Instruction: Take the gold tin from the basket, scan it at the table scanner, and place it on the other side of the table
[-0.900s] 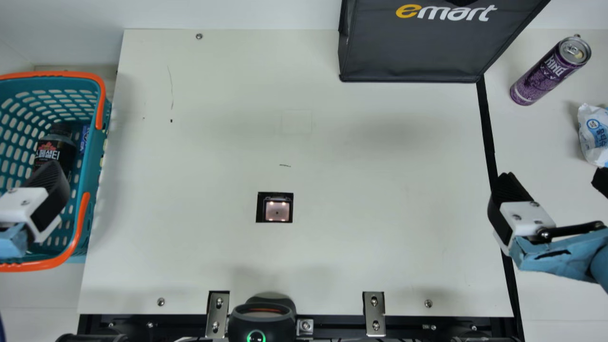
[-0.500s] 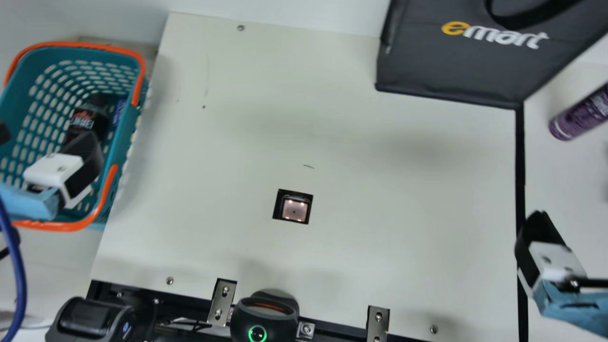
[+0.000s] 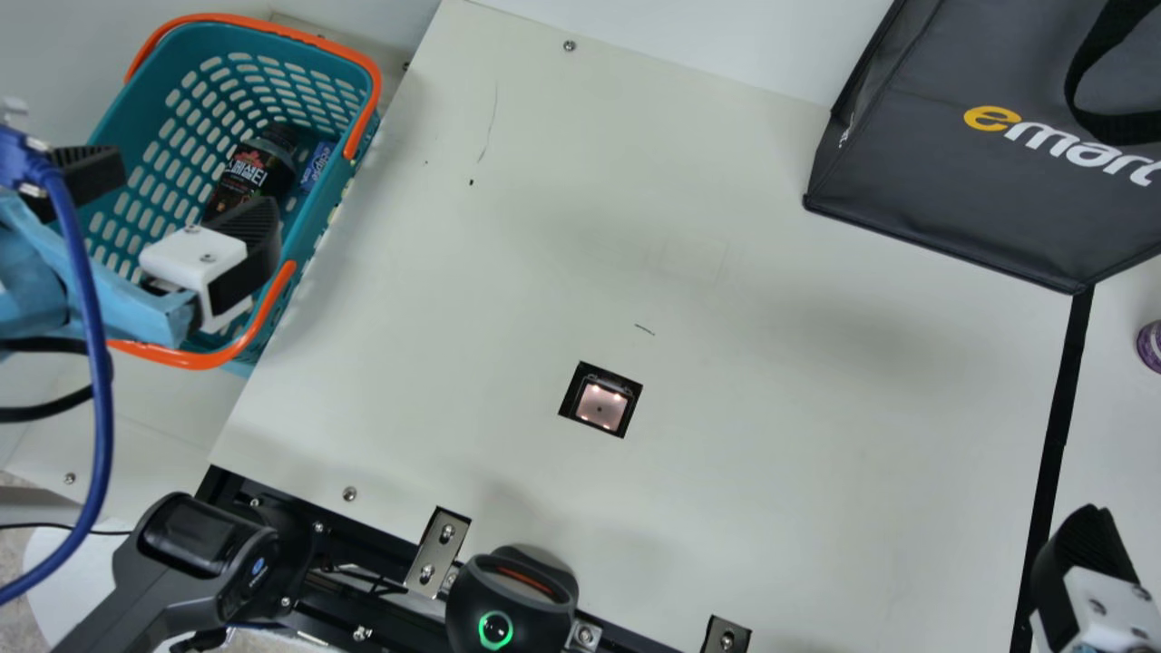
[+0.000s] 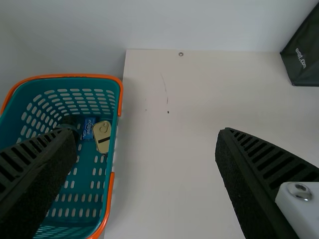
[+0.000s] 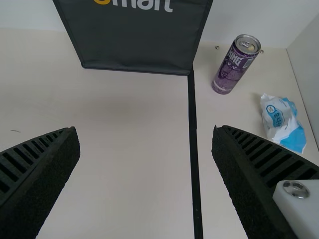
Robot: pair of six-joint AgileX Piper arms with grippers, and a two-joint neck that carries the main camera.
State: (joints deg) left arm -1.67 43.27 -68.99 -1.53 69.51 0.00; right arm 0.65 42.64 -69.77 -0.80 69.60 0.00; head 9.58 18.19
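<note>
In the main view my left gripper (image 3: 186, 204) stands open above the teal basket (image 3: 313, 231), its fingers wide apart. The left wrist view shows my left gripper (image 4: 147, 149) with nothing between its fingers. The gold tin (image 4: 102, 136) lies inside the basket (image 4: 113, 144) near its wall, beside a blue packet. At the main view's lower right corner is part of my right gripper (image 3: 1084, 553); in the right wrist view my right gripper (image 5: 144, 144) is open and holds nothing. The table scanner (image 3: 600, 402) is set into the tabletop.
A dark bottle (image 3: 254, 168) and a blue packet (image 3: 317, 166) are in the basket. A black bag (image 3: 980, 172) stands at the table's back. Right of the black tape line are a purple can (image 5: 236, 64) and a blue-white package (image 5: 284, 122). Part of my left arm is at the front left.
The camera on the neck has turned toward the left, shifting the whole picture. My left gripper stays over the basket and my right gripper stays at the right side.
</note>
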